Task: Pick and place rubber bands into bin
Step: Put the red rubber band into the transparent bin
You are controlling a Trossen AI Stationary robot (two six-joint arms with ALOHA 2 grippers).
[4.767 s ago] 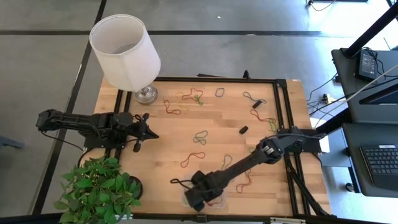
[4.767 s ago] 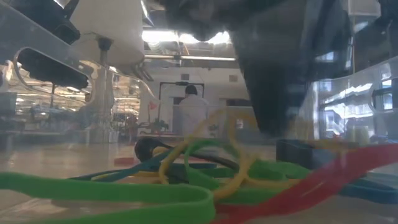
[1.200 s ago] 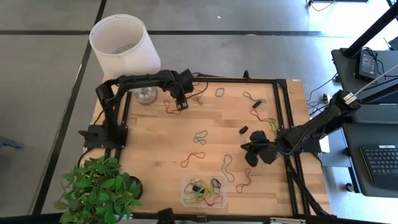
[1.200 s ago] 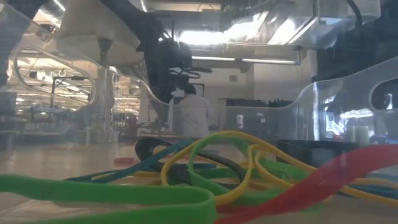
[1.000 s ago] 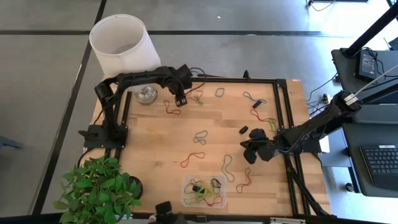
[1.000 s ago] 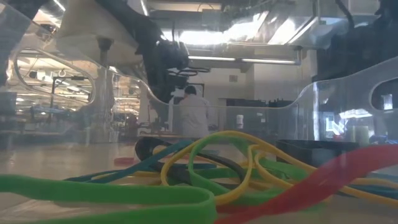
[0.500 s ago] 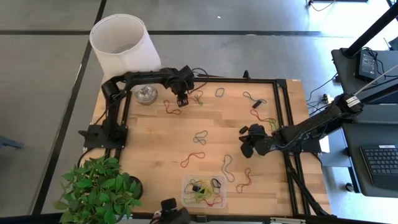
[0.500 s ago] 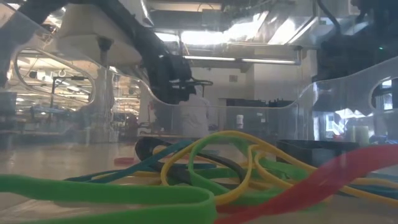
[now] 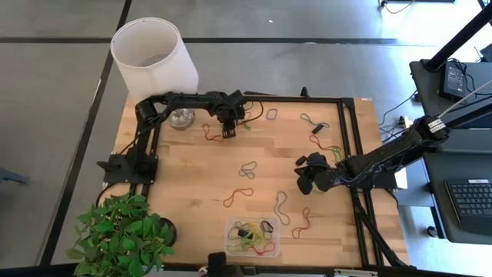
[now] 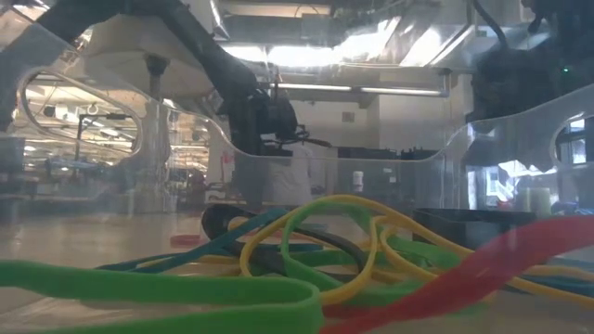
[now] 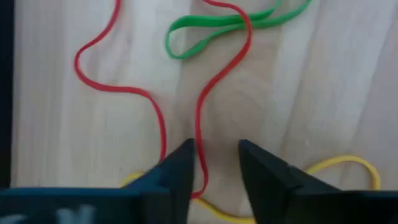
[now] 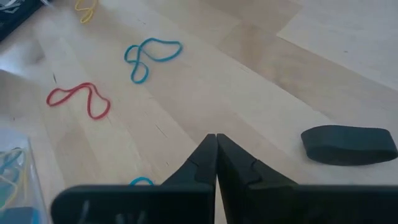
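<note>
Rubber bands lie scattered on the wooden table. My left gripper (image 9: pixel 228 128) points down at the far left, over a red band (image 11: pixel 118 93) that lies beside a green band (image 11: pixel 211 28) and a yellow band (image 11: pixel 348 165). Its fingers stand open, with one strand of the red band (image 11: pixel 199 134) between them. My right gripper (image 12: pixel 216 142) is shut with nothing in it and hangs above the table at the right (image 9: pixel 305 178), near a black band (image 12: pixel 348 144). The clear bin (image 9: pixel 230 230) at the near edge holds several bands (image 10: pixel 278 269).
More loose bands lie mid-table: a blue one (image 12: pixel 151 56), a red one (image 12: pixel 78 99), and others at the far right (image 9: pixel 317 127). A white lamp (image 9: pixel 154 61) stands at the far left corner and a potted plant (image 9: pixel 123 235) at the near left.
My left gripper has sunk toward the table and gone a little toward the table's right edge, coming down over the red band.
</note>
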